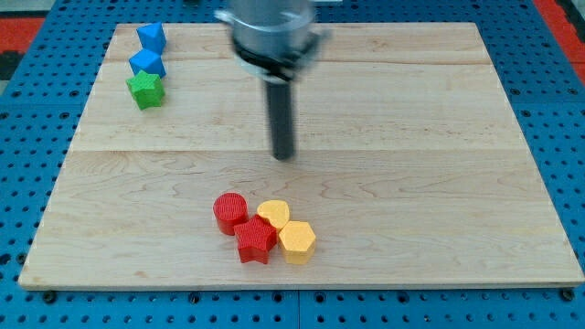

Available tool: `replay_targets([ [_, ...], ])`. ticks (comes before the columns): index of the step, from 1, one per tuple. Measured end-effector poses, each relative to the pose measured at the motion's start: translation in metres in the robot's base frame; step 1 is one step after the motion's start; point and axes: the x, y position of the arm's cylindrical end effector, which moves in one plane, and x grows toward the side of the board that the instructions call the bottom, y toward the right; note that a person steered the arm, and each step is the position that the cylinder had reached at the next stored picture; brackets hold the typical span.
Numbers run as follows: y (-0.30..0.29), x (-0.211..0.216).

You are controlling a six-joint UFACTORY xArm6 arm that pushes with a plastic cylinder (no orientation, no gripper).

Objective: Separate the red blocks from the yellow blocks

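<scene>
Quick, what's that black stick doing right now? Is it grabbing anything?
My tip: holding nothing, touching no block, toward the view's top from the red cylinder.

My tip [285,155] is moving over the wooden board [411,183] near its middle, well apart from every block. Toward the view's bottom, four blocks are huddling together: a red cylinder [230,211], a red star [256,241], a yellow block [273,215] and a yellow hexagon [296,241], touching one another. At the view's top left, two blue blocks [151,37] [147,64] and a green star [145,90] are sitting in a column.
</scene>
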Motion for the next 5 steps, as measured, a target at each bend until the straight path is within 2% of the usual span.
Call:
replay_targets([
  [1,0.036,0.098],
  [2,-0.017,0.121],
  [3,-0.106,0.101],
  [4,-0.165,0.064],
  [5,-0.157,0.047],
])
